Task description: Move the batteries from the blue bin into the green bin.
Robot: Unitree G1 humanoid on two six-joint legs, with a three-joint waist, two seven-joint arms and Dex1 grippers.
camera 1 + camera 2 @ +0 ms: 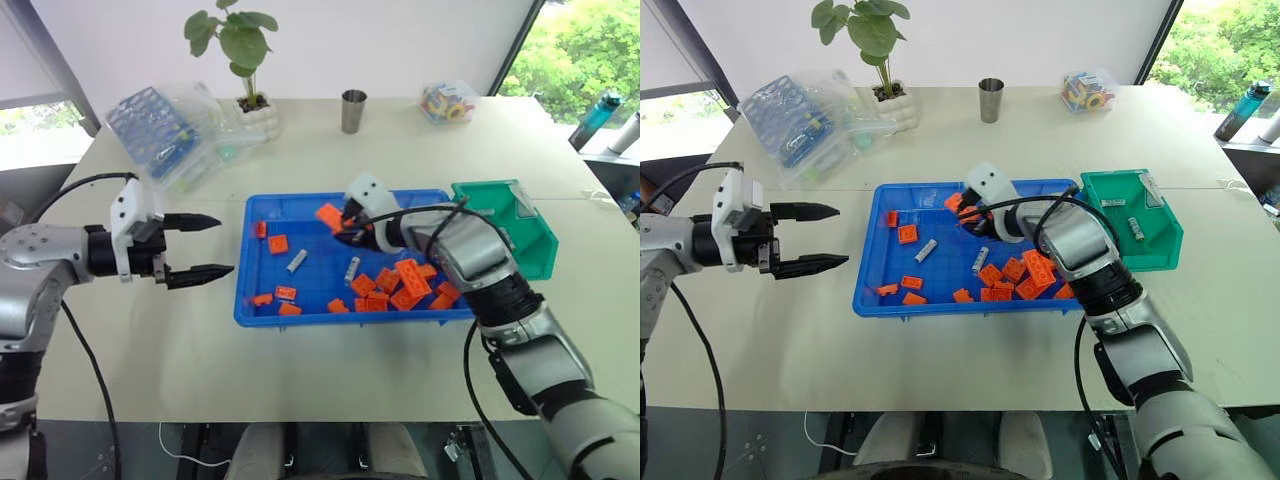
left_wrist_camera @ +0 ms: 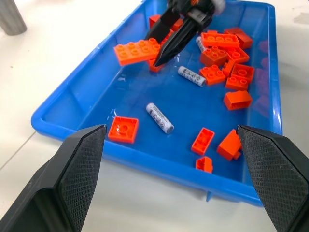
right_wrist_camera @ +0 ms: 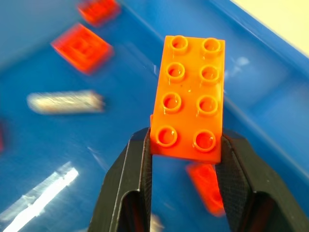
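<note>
Across the pale table [image 1: 150,350] lies the wide bright-blue plastic bin [image 1: 255,310], the small green bin [image 1: 540,255] at its right end holding two batteries [image 1: 1134,226]. Three silver batteries [image 1: 297,262] lie inside the blue one, label print unreadable. Right gripper [image 3: 186,145] pinches an orange eight-stud brick [image 3: 189,116]; left gripper [image 1: 205,247] gapes, empty.

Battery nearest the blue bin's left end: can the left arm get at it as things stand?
Probably yes. The left gripper is open beside the blue bin, and that battery lies on bare floor, apart from any orange brick.
</note>
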